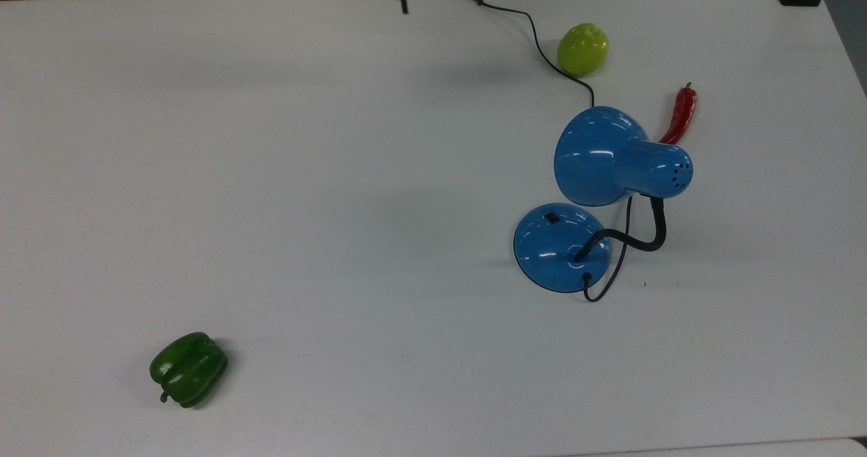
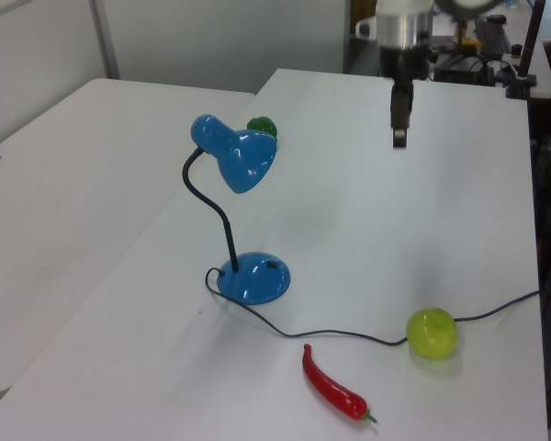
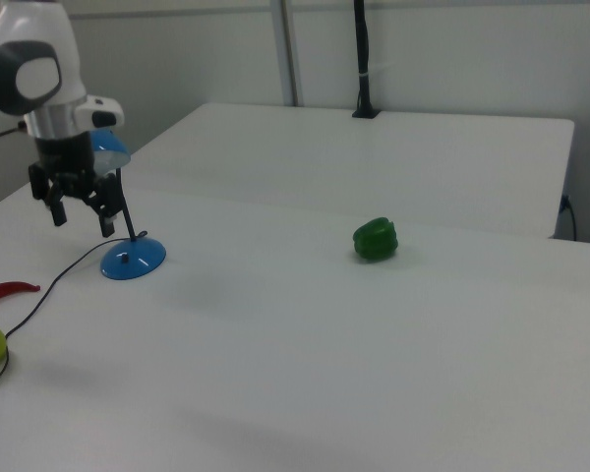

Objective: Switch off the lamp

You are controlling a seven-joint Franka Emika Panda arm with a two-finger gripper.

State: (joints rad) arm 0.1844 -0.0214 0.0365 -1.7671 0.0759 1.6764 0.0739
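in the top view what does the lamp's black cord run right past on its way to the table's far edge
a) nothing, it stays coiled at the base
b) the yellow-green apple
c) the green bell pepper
b: in the top view the lamp's black cord leaves from behind the shade and passes right beside the yellow-green apple, while the green bell pepper sits far off near the opposite corner.

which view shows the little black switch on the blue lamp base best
The top view: the small black switch sits unobstructed on the glossy blue domed lamp base. The left view shows it as a dark speck on the base's rim. In the right view I cannot make it out.
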